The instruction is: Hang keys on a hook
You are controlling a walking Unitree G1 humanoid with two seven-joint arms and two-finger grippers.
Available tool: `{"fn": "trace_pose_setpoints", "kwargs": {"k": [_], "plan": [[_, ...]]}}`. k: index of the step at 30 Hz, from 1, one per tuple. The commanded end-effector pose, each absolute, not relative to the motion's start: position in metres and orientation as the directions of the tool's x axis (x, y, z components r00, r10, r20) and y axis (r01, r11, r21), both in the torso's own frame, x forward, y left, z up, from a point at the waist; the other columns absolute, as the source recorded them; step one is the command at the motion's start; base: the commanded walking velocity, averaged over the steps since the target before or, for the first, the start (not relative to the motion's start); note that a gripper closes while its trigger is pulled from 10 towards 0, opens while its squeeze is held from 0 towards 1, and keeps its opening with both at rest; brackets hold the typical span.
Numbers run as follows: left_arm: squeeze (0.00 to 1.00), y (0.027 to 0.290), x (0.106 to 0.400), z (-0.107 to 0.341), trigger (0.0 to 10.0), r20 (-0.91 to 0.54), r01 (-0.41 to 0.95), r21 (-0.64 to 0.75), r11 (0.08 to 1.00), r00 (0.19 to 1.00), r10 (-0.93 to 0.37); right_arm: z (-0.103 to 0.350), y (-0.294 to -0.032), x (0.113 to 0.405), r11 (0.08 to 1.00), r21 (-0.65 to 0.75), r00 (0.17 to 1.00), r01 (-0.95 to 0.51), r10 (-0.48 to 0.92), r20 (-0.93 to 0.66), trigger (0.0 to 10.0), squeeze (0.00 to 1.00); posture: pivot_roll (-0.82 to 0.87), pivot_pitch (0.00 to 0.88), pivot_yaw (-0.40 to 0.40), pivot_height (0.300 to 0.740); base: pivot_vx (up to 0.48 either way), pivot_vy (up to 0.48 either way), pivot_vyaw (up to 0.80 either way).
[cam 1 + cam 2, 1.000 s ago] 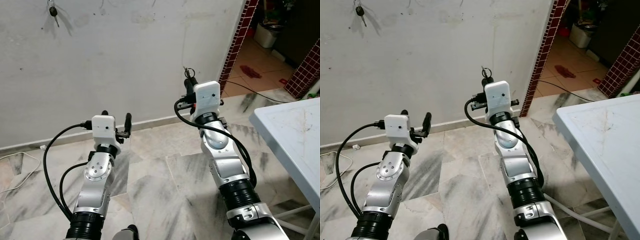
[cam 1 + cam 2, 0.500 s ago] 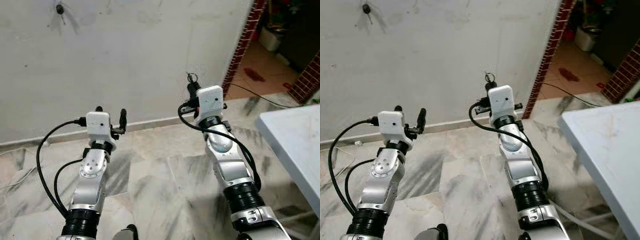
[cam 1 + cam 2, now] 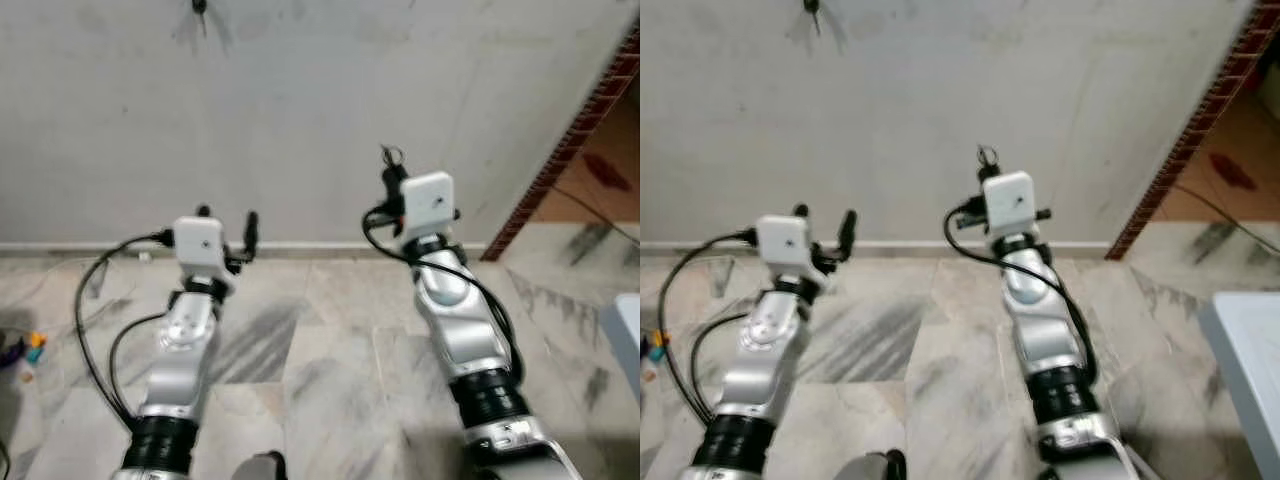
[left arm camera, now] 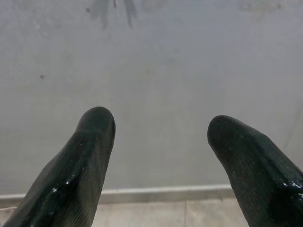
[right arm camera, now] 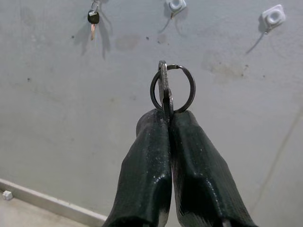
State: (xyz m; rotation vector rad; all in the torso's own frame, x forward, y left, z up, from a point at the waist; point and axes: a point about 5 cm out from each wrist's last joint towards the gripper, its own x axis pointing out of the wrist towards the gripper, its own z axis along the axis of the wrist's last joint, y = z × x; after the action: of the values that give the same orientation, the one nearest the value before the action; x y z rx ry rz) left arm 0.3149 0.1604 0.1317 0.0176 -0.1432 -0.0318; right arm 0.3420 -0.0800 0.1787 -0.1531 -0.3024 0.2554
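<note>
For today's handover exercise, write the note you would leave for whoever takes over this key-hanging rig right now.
Right gripper: shut on the key ring, raised toward the wall, short of it.
Left gripper: open, holding nothing, raised alongside.
Wall: one black-headed key already hangs on a hook; two white hooks beside it are free.
Done: key ring picked up, robot facing the hooks.
Left: reach a free hook, slip the ring over it, let go.

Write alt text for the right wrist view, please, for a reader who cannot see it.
The right tool is shut on a key ring, held up before a pale wall. Above are two white hooks, and another key already hangs beside them.
</note>
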Motion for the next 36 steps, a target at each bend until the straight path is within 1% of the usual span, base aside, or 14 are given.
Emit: {"fn": "trace_pose_setpoints", "kwargs": {"k": [1,10,26,28,30,36], "plan": [[0.0,0.1536,0.3145,0.1338,10.0,0.15,0.054,0.013,0.998,0.987,-0.055,0.1834,-0.0877,0.3422,0.96,-0.193,0.922,-0.202,0.253,0.293,10.0,0.0,0.01,0.162,0.009,0.74,0.39,0.0,0.46],[0.0,0.1502,0.3108,0.1302,10.0,0.138,0.064,0.007,0.998,0.988,-0.064,0.182,-0.087,0.3408,0.959,-0.192,0.922,-0.206,0.256,0.289,10.0,0.0,0.01,0.166,0.006,0.74,0.386,0.0,0.45],[0.0,0.1563,0.3101,0.1311,10.0,0.135,0.056,0.019,0.998,0.989,-0.058,0.1849,-0.0831,0.34,0.964,-0.166,0.918,-0.206,0.249,0.307,10.0,0.0,0.02,0.166,0.008,0.74,0.394,0.0,0.0],[0.0,0.156,0.3105,0.1312,10.0,0.134,0.056,0.018,0.998,0.989,-0.058,0.1848,-0.0836,0.3409,0.967,-0.153,0.921,-0.205,0.244,0.302,10.0,0.0,0.02,0.167,0.008,0.74,0.401,0.0,0.0],[0.0,0.1554,0.3103,0.1313,10.0,0.133,0.057,0.017,0.998,0.989,-0.058,0.1838,-0.084,0.3415,0.968,-0.148,0.924,-0.205,0.241,0.296,10.0,0.0,0.02,0.167,0.009,0.74,0.401,0.0,-0.63],[0.0,0.1523,0.31,0.1306,10.0,0.13,0.065,0.016,0.998,0.989,-0.066,0.1836,-0.0852,0.341,0.966,-0.157,0.923,-0.204,0.243,0.297,10.0,0.0,0.02,0.168,0.012,0.74,0.4,0.0,0.0]]}}
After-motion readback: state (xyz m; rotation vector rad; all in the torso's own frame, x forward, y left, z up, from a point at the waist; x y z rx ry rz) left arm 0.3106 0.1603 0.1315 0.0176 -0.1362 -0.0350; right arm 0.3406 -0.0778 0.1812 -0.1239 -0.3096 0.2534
